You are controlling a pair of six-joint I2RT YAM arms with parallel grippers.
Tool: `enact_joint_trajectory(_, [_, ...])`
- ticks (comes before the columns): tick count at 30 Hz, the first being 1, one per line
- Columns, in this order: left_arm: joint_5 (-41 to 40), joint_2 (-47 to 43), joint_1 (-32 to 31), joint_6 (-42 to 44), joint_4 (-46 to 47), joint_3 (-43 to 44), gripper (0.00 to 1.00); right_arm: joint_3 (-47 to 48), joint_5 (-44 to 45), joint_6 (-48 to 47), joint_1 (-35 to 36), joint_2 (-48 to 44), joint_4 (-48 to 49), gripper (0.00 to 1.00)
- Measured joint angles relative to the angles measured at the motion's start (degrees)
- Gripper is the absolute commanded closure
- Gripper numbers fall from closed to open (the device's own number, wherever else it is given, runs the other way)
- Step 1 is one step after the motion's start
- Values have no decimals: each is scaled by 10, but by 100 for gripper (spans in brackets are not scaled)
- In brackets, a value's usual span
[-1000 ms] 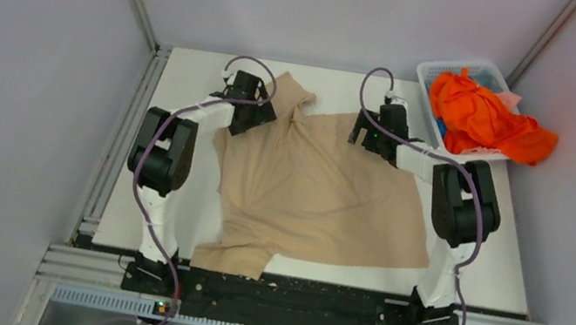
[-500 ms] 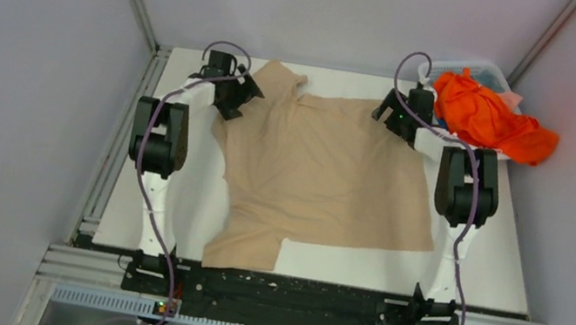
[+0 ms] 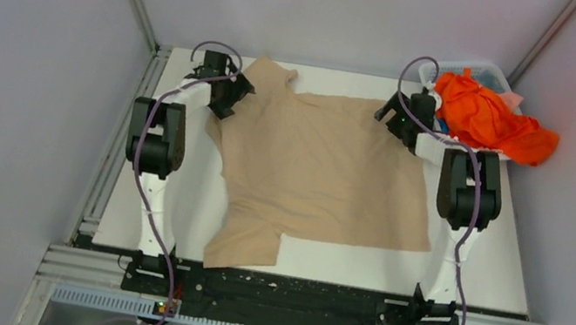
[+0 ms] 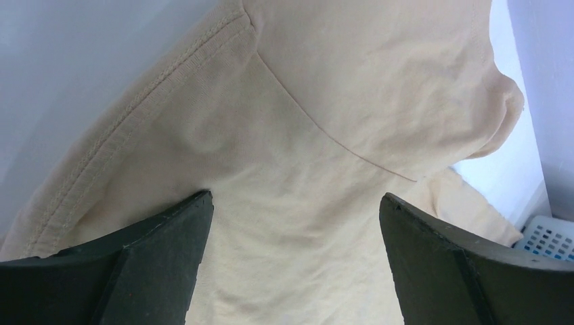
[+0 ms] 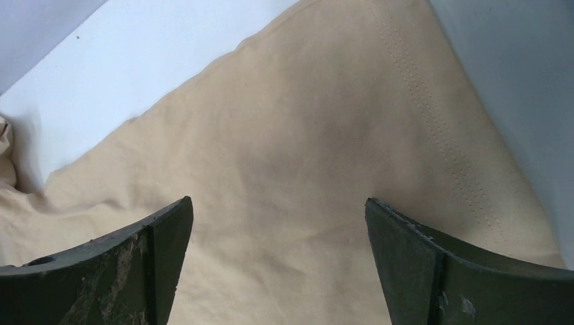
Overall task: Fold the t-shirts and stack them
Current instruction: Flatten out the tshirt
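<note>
A beige t-shirt (image 3: 322,177) lies spread over the white table (image 3: 495,277), one sleeve at the far left and another hanging toward the near edge. My left gripper (image 3: 231,95) hovers over its far-left shoulder; in the left wrist view the left gripper (image 4: 294,195) stands open above the beige t-shirt (image 4: 325,101) near a stitched hem. My right gripper (image 3: 396,120) is over the far-right corner; the right gripper (image 5: 278,200) is open above flat beige cloth (image 5: 304,135). Orange t-shirts (image 3: 486,116) are heaped at the back right.
A white lattice basket (image 3: 481,71) holds the orange heap at the back right corner; the basket (image 4: 549,237) also peeks into the left wrist view. Grey walls enclose the table on three sides, with metal rails along the left and near edges.
Both arms have reached farther back and outward toward the far corners. The beige shirt, bunched near its collar a second ago, now lies flatter and wider along the far edge.
</note>
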Motion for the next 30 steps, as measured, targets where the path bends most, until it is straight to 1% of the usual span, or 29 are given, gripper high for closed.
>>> enact_joint_trajectory(4, [-35, -9, 0, -13, -11, -7, 1, -15, 10, 8, 0, -12, -1, 3])
enact_joint_trajectory(8, [-70, -42, 0, -13, -8, -53, 1, -23, 10, 11, 0, -21, -9, 3])
enact_joint_trajectory(10, [-75, -43, 0, -7, -17, -51, 1, -23, 9, 7, 0, -22, -14, 3])
enact_joint_trajectory(15, [-79, -36, 1, 42, -63, -8, 1, -14, 4, -33, 2, -35, -63, 1])
enact_joint_trajectory(17, [-84, -43, -2, 62, -68, -5, 1, -17, 11, -51, 7, -54, -86, 1])
enact_joint_trajectory(19, [-90, -65, -7, 79, -69, -21, 1, -40, 23, -69, 14, -94, -95, 1])
enact_joint_trajectory(22, [-101, -143, -30, 95, -67, -98, 1, -97, 35, -87, 38, -178, -100, 1])
enact_joint_trajectory(24, [-109, -225, -57, 97, -59, -183, 1, -151, 40, -96, 74, -240, -92, 1])
enact_joint_trajectory(26, [-120, -301, -88, 96, -60, -256, 1, -200, 41, -102, 127, -285, -87, 1])
enact_joint_trajectory(30, [-145, -423, -142, 76, -57, -382, 1, -266, 23, -105, 217, -302, -80, 1])
